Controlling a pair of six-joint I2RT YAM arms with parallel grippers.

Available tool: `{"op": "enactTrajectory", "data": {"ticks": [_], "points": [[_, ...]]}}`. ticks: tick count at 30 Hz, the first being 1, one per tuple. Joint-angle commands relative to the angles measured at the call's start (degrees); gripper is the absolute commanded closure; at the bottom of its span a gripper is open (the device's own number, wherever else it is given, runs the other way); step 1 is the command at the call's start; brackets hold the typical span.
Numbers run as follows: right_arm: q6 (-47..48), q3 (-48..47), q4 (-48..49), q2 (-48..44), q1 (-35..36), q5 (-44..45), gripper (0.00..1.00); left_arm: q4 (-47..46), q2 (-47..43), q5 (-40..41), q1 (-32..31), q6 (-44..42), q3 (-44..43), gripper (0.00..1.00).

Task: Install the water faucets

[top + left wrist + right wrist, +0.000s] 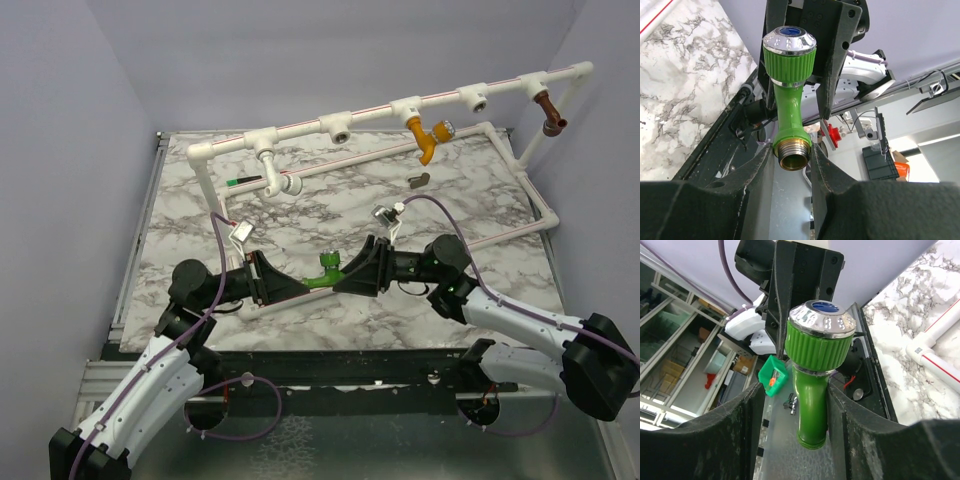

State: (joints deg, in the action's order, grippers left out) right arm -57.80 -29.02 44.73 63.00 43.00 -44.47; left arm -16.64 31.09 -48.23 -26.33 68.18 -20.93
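A green faucet with a ribbed knob and chrome cap hangs above the marble table, between the two arms. My left gripper is shut on the faucet's brass threaded end, which sits between its fingertips. From the other side, my right gripper straddles the faucet's bent spout. Its jaws stand apart, with a gap on the left and the right finger close against the spout. On the pipe frame are an orange-yellow faucet, a brown faucet and a white faucet.
The white red-striped pipe frame runs across the back and down the right side. Two of its fittings have bare sockets. A small grey metal piece lies on the marble behind the grippers. A green-tipped stick lies at the left.
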Motion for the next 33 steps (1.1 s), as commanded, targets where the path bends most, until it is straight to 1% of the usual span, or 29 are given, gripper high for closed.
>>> {"op": "enactTrajectory", "data": {"ticks": [1, 5, 8, 9, 10, 11, 12, 13, 14, 21, 22, 23, 25, 27, 30, 33], "points": [[-1.12, 0.87, 3.35, -0.22, -0.38, -1.0, 0.47, -2.87, -0.07, -1.45, -0.13, 0.38, -0.1, 1.0], [-0.67, 1.15, 3.02, -0.25, -0.4, -0.39, 0.55, -3.05, 0.03, -1.65, -0.18, 0.4, 0.04, 1.0], [-0.35, 1.17, 2.68, -0.2, -0.42, -0.22, 0.61, -3.05, -0.09, -1.61, -0.14, 0.5, 0.18, 1.0], [-0.3, 1.28, 2.58, -0.24, -0.44, -0.26, 0.65, -3.04, -0.05, -1.61, -0.13, 0.48, 0.22, 1.0], [-0.23, 1.25, 2.56, -0.25, -0.44, -0.12, 0.71, -3.04, -0.05, -1.61, -0.17, 0.46, 0.22, 1.0], [-0.1, 1.24, 2.4, -0.25, -0.45, -0.05, 0.75, -3.04, -0.06, -1.61, -0.13, 0.46, 0.31, 1.0], [0.21, 1.19, 2.05, -0.23, -0.45, 0.1, 0.88, -3.04, -0.02, -1.61, -0.13, 0.46, 0.28, 1.0], [0.54, 1.17, 1.72, -0.32, -0.39, 0.27, 0.95, -3.04, 0.06, -1.62, -0.17, 0.42, 0.32, 1.0], [0.84, 1.21, 1.29, -0.4, -0.38, 0.51, 0.99, -3.04, 0.07, -1.61, -0.2, 0.45, 0.36, 1.0], [5.08, 0.93, -2.93, -3.37, -0.38, 3.48, 0.99, -3.04, 0.63, -1.63, -0.13, 0.63, 0.25, 1.0], [5.66, 0.51, -4.26, -4.0, -0.38, 3.68, 0.99, -3.04, 0.7, -1.57, -0.17, 0.71, 0.12, 0.92], [6.78, 0.19, -5.43, -4.68, -0.4, 4.16, 1.0, -3.04, 0.58, -1.4, -0.13, 0.72, 0.05, 0.81], [8.63, -0.53, -8.5, -6.29, -0.42, 4.95, 1.0, -2.84, 0.38, -1.1, -0.13, 0.68, -0.35, 0.57], [11.09, -1.63, -12.45, -8.21, -0.39, 6.16, 0.99, -1.45, 0.31, -0.76, -0.13, -0.21, -1.07, 0.41], [15.1, -3.95, -18.86, -11.61, -0.42, 7.97, 1.0, 5.76, 0.6, 0.41, -0.14, -4.94, -4.73, 0.27], [19.25, -6.33, -25.36, -14.52, -0.45, 9.87, 1.0, 13.58, 1.13, 1.72, -0.13, -10.9, -9.61, 0.18]]}}
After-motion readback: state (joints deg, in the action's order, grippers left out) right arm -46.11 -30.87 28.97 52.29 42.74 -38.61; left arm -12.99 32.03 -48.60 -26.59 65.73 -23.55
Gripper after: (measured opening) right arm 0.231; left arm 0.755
